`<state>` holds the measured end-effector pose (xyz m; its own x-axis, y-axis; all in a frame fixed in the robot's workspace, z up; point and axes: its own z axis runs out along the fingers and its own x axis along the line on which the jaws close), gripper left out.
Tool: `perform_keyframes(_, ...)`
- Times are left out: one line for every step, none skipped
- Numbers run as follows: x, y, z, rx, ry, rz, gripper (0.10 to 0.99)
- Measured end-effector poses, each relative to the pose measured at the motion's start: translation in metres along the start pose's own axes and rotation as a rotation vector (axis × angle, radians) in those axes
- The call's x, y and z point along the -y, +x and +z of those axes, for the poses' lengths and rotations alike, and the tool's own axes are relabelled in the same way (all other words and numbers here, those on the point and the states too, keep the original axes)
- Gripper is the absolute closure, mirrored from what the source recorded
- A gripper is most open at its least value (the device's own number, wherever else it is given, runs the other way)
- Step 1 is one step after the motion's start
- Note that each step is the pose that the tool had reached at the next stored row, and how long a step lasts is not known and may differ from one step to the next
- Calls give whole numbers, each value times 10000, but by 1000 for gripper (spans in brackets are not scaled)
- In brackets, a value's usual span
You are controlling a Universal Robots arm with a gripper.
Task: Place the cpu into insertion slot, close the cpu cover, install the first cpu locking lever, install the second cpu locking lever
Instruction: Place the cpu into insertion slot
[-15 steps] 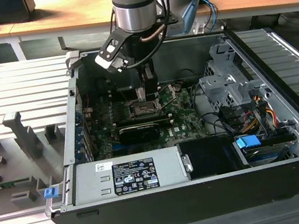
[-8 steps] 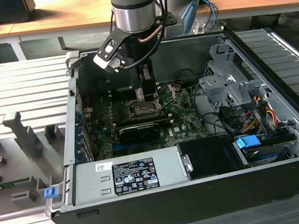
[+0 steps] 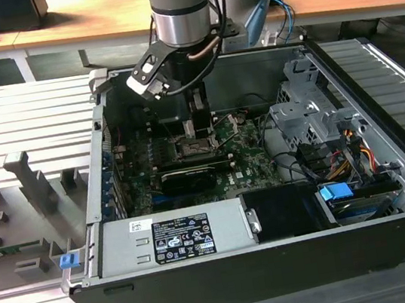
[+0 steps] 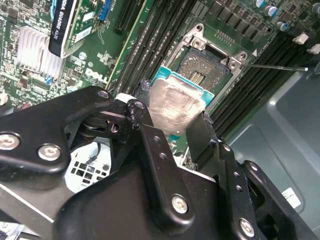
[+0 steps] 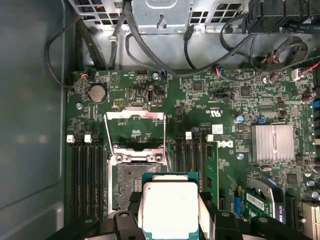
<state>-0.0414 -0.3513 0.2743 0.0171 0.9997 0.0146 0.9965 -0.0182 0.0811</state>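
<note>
On the exterior view's left, grey fixture blocks point(image 3: 28, 185) and a small blue clip point(image 3: 68, 260) sit on the slatted metal table point(image 3: 22, 117) beside an open computer case point(image 3: 244, 275). Inside the case, a power supply point(image 3: 176, 237) lies along the near wall, with a long black expansion card point(image 3: 187, 176) on the green motherboard point(image 3: 254, 163) behind it. At centre, the arm point(image 3: 180, 10) reaches down into the case, its gripper point(image 3: 197, 125) poised directly above the insertion slot point(image 3: 193, 150). Both wrist views show the black fingers point(image 4: 150, 140) clamped on two opposite edges of the cpu point(image 4: 172, 107) point(image 5: 170, 205), its silver face turned to the cameras. The chip hangs over one edge of the insertion slot point(image 5: 130, 182) and is not seated in it; much of the dark pin field lies bare beside it. In the first wrist view the cpu cover point(image 5: 135, 115) is swung open away from the socket, on the side towards the coin battery point(image 5: 97, 92). In the second wrist view a thin locking lever point(image 4: 277, 66) juts free beside the slot. On the exterior view's right, a metal drive cage point(image 3: 311, 112) stands against the case wall, with a blue connector point(image 3: 337, 194) and bundled cables nearer the camera
</note>
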Motion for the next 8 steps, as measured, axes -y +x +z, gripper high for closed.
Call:
perform_keyframes(6,15,30,2,2,-3,553)
perform_keyframes(12,26,62,0,1,-3,553)
perform_keyframes(16,36,88,-15,3,-71,553)
perform_keyframes(18,38,106,-48,5,-273,553)
perform_keyframes(20,47,137,-63,6,-379,553)
perform_keyframes(23,64,158,-61,8,-378,553)
perform_keyframes(25,77,180,-64,7,-378,553)
perform_keyframes(27,90,205,-63,7,-378,553)
